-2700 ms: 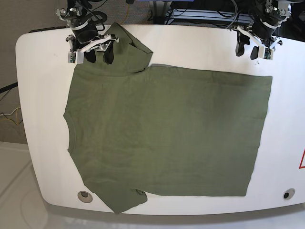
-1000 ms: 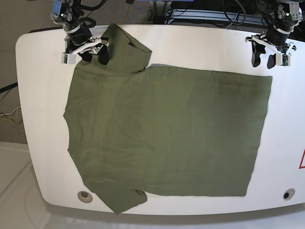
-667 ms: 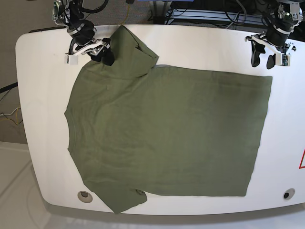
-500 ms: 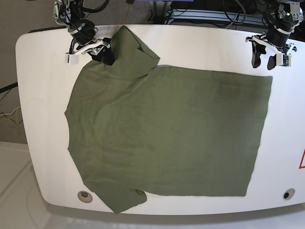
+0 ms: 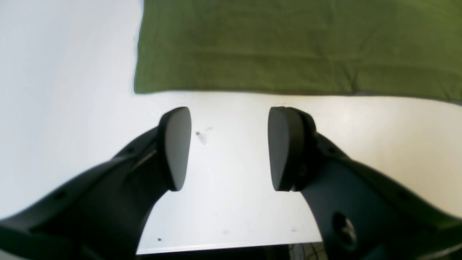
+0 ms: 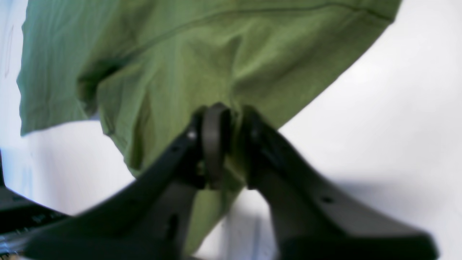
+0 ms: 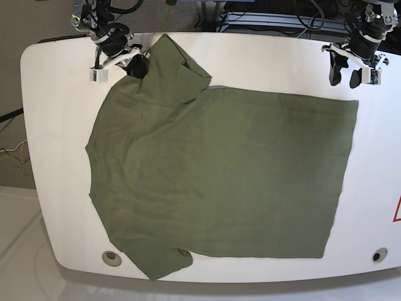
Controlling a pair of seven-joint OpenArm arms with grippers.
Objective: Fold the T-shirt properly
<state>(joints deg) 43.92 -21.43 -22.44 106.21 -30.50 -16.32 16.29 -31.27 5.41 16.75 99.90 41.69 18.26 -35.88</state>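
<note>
The olive-green T-shirt (image 7: 219,175) lies flat on the white table (image 7: 50,125), collar side toward the left and hem toward the right. My right gripper (image 7: 128,63) is at the back left, shut on the folded-over far sleeve. The right wrist view shows its jaws (image 6: 231,119) pinching a bunch of green cloth (image 6: 162,54), which is lifted and wrinkled. My left gripper (image 7: 346,76) is open and empty at the back right, over bare table just behind the hem corner. In the left wrist view its fingers (image 5: 229,144) stand apart, with the shirt's edge (image 5: 288,43) just ahead.
Two round holes sit near the table's front edge, one at the left (image 7: 111,257) and one at the right (image 7: 376,256). A red mark (image 7: 397,210) shows at the right edge. Cables and equipment (image 7: 269,15) lie behind the table.
My right gripper has shut on the far sleeve and pulled it to the right, shifting the fold. My left gripper has moved right and slightly up, open.
</note>
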